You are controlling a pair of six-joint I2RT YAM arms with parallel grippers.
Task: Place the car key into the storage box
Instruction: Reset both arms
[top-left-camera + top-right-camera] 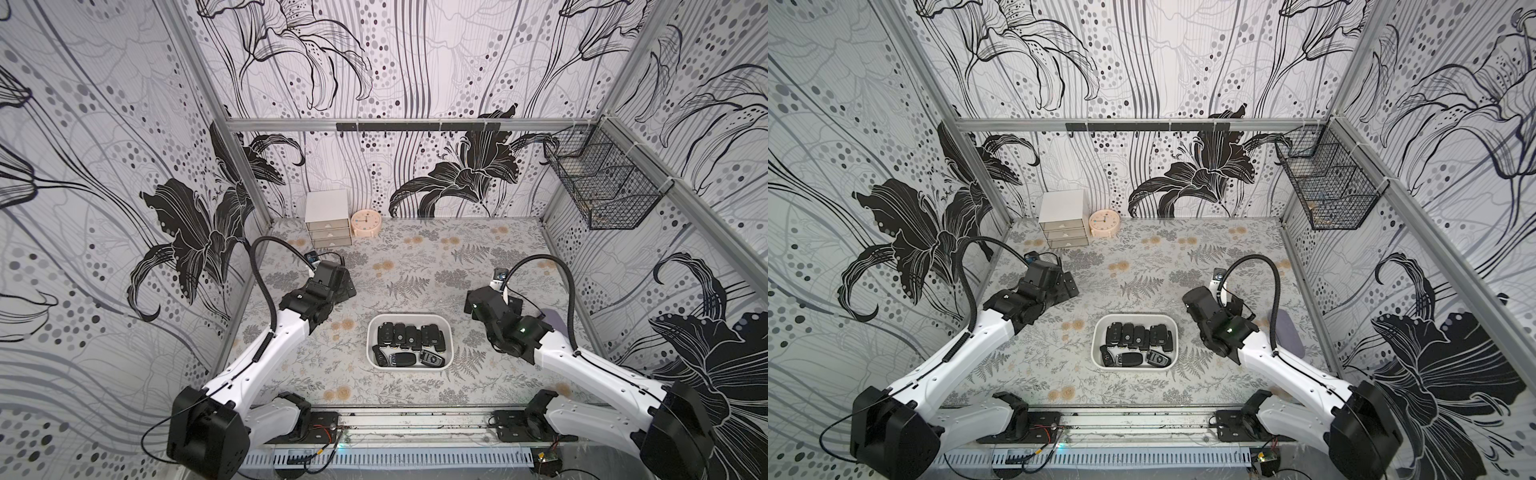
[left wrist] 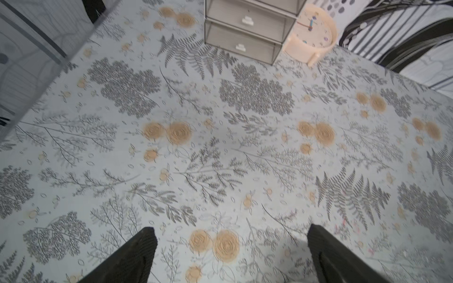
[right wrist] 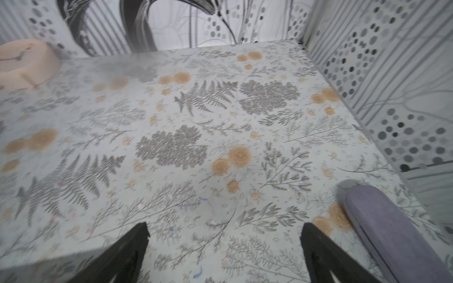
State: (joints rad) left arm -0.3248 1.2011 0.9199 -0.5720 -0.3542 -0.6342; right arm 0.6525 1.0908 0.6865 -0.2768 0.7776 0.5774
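Note:
The storage box (image 1: 409,318) (image 1: 1135,317), a shallow white tray, sits at the middle front of the floral table. Several black car keys (image 1: 400,335) (image 1: 1133,337) lie inside it in two rows. In both top views my left gripper (image 1: 348,287) (image 1: 1070,287) hovers left of and behind the box. In the left wrist view it (image 2: 230,235) is open over bare tablecloth. My right gripper (image 1: 516,305) (image 1: 1236,302) hangs right of the box. The right wrist view shows it (image 3: 224,230) open, with nothing between the fingers.
A white three-drawer cabinet (image 1: 328,224) (image 2: 242,31) and a peach clock (image 1: 365,224) (image 2: 313,31) stand at the back left. A black wire basket (image 1: 602,183) hangs on the right wall. A lavender oblong pad (image 1: 1289,332) (image 3: 392,232) lies beside the right arm.

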